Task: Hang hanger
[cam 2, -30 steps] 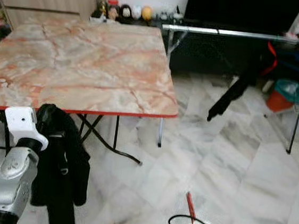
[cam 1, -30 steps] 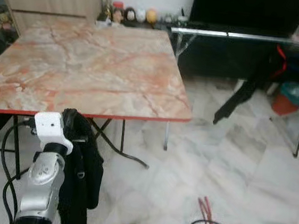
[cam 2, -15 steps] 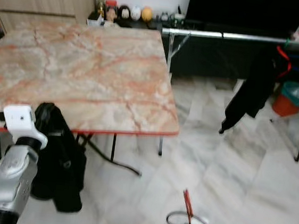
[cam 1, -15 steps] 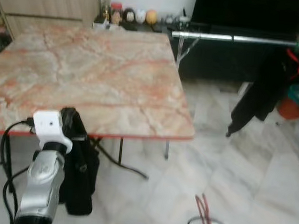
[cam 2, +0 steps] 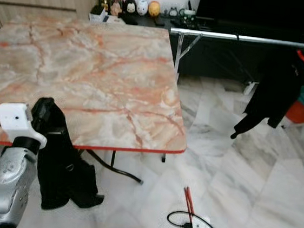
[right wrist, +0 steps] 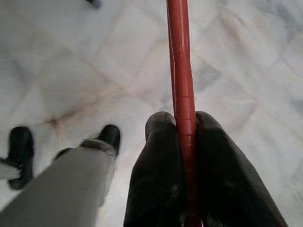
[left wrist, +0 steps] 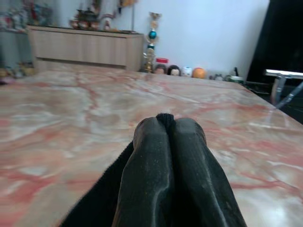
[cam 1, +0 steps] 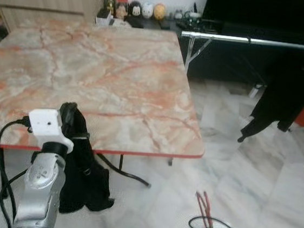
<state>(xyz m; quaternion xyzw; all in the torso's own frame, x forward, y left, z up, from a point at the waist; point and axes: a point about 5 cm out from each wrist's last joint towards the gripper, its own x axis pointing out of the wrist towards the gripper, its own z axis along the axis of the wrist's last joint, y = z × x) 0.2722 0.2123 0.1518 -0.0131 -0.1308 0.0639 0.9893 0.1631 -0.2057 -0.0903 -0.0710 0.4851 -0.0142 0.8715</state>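
Your view moves forward: the rail [cam 1: 252, 41] nears, left gripper [left wrist: 164, 122] pinching the black garment [cam 1: 83, 177], right gripper [right wrist: 182, 124] clamping the red hanger [right wrist: 181, 80].

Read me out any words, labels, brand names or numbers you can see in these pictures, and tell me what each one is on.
No text can be read anywhere.
The bottles and small figures on the shelf behind the marble table may carry labels, but they are too small and blurred to read.
The white block on the left wrist shows no lettering.
The red hanger in the right gripper is plain.
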